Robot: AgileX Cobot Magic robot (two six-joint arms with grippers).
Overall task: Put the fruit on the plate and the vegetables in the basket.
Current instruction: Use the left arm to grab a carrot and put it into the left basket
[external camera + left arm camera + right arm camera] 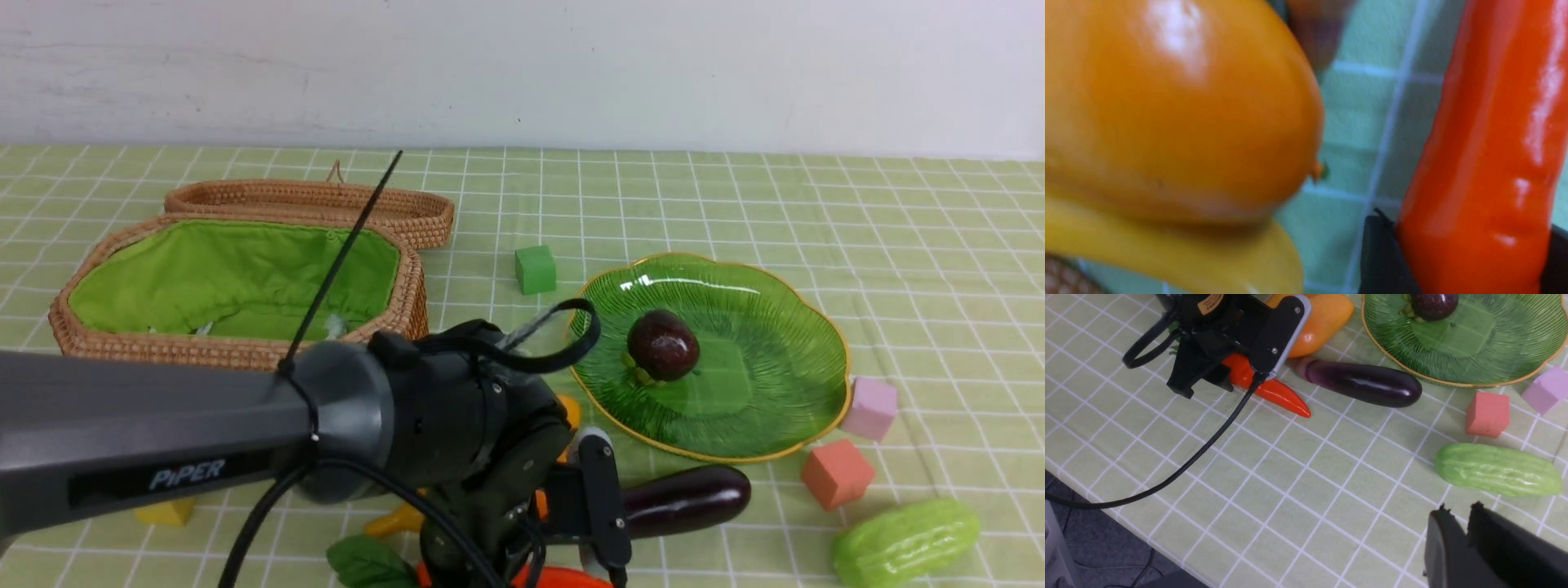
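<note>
My left gripper (575, 563) is shut on the orange carrot (1486, 143), low at the table's near edge. Both black fingers press the carrot's sides. Its pointed tip (1290, 403) sticks out past the gripper (1229, 375). The orange-yellow mango (1180, 110) lies right beside it, next to the yellow banana (1208, 261). The purple eggplant (686, 500) lies in front of the green plate (775, 327), which holds the mangosteen (663, 345). The light green gourd (1498, 469) lies near my right gripper (1459, 512), which is slightly open and empty. The lined basket (204, 349) stands open at the left.
The basket lid (310, 200) lies behind the basket. Foam cubes are scattered about: green (535, 269), pink (870, 407), salmon (836, 474) and yellow (167, 512). The table's near edge (1106, 514) runs close to the left arm's cable.
</note>
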